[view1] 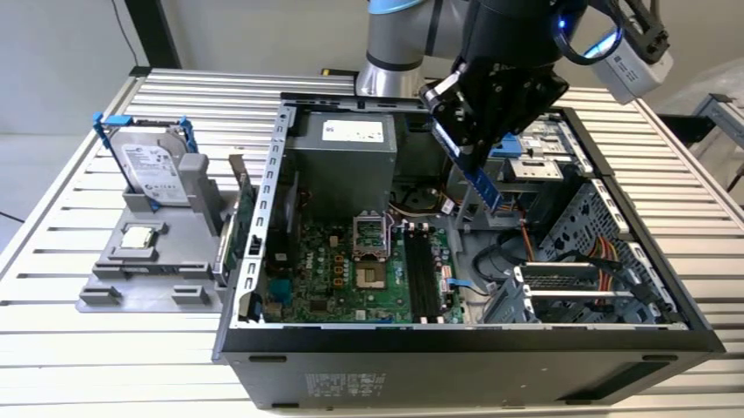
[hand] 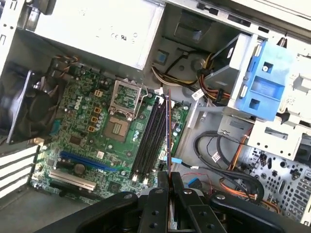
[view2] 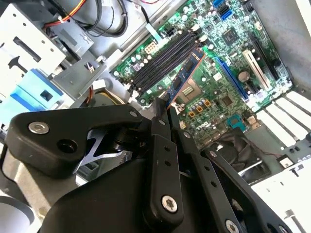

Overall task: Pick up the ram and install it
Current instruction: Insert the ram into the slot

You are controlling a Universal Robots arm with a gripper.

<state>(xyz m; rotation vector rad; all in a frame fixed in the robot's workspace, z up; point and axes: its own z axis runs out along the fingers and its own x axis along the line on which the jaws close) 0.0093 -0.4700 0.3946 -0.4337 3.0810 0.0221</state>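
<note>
Since the whole thing hinges on lining the stick up with its socket, that's the bit worth looking at: the gripper point(view1: 457, 139) is clamped narrow on the ram point(view1: 483, 183), which sits up in the air over the open computer case point(view1: 465, 344), not seated in anything. From the exterior view the ram slants down out of the fingers, well above the motherboard point(view1: 337, 279). The black memory slots point(view1: 421, 274) lie lower down, toward the front wall of the case. In the first wrist view the ram point(hand: 168, 131) shows nearly edge-on, reaching out from the gripper point(hand: 168, 178) with its long axis running roughly the same way as the memory slots point(hand: 150, 138), just beside them. The second wrist view shows the ram point(view2: 184, 75) pinched at the gripper point(view2: 164, 109), again about parallel to the memory slots point(view2: 165, 58). So I'd say direction looks close, and height plus tilt are the gap
</note>
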